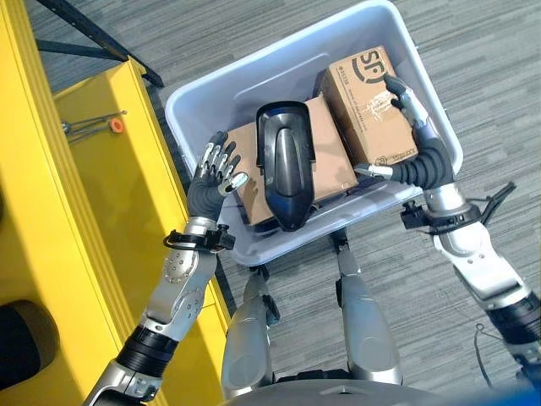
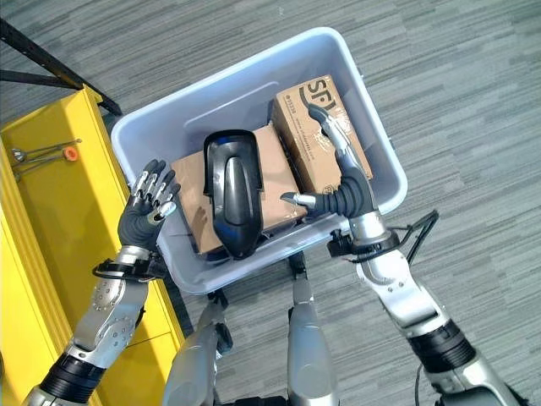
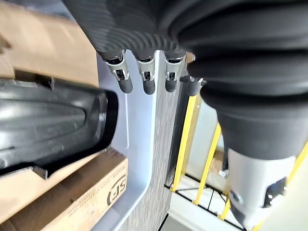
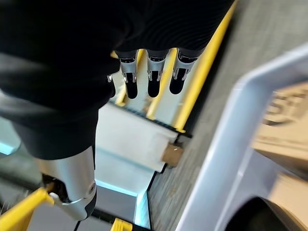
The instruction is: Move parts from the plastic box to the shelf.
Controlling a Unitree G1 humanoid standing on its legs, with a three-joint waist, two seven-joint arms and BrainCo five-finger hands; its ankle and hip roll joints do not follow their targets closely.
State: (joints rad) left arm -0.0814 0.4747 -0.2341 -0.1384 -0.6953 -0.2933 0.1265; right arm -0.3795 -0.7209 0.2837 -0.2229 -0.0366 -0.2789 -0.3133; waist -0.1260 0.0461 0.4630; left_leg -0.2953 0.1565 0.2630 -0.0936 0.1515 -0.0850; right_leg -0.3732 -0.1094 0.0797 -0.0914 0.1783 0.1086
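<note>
Black part (image 1: 285,161) atop one of 2 cardboard boxes (image 1: 334,161)

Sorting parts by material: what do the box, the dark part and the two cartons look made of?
Plastic box: pale grey-blue plastic, smooth moulded rim. Dark part: probably glossy black moulded plastic, with highlights. Cartons: brown corrugated cardboard, matte, one printed.

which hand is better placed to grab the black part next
Left, probably. The left hand is open at the box rim, right beside the black part lying on the cardboard. The right hand is open over the far carton, further from the part.
</note>
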